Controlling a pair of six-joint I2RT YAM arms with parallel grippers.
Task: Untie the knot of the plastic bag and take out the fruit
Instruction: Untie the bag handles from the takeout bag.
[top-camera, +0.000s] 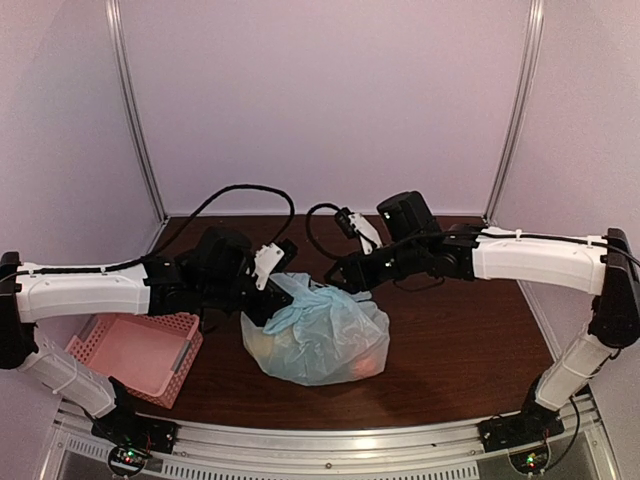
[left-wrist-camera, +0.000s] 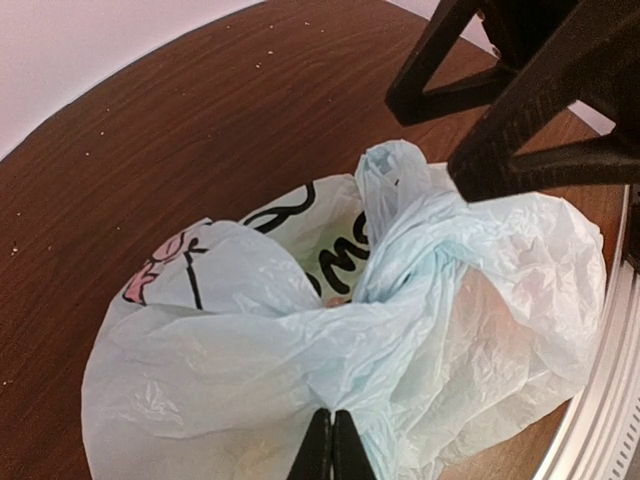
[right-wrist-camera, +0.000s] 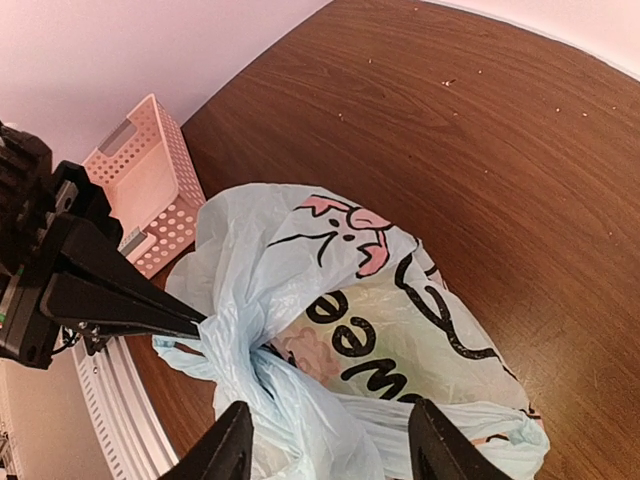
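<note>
Pale blue plastic bag (top-camera: 320, 340) — black-and-pink cartoon prints (translucent), pink perforated basket (top-camera: 130, 350), dark brown wood-grain table (top-camera: 460, 340)

A dark brown wooden worktop (top-camera: 460, 330) is stretching out beneath and beyond the right end effector (top-camera: 338, 275). Pale lilac walls (top-camera: 330, 100) are rising behind it, with two metal corner posts (top-camera: 514, 110) catching soft, even light.
</note>
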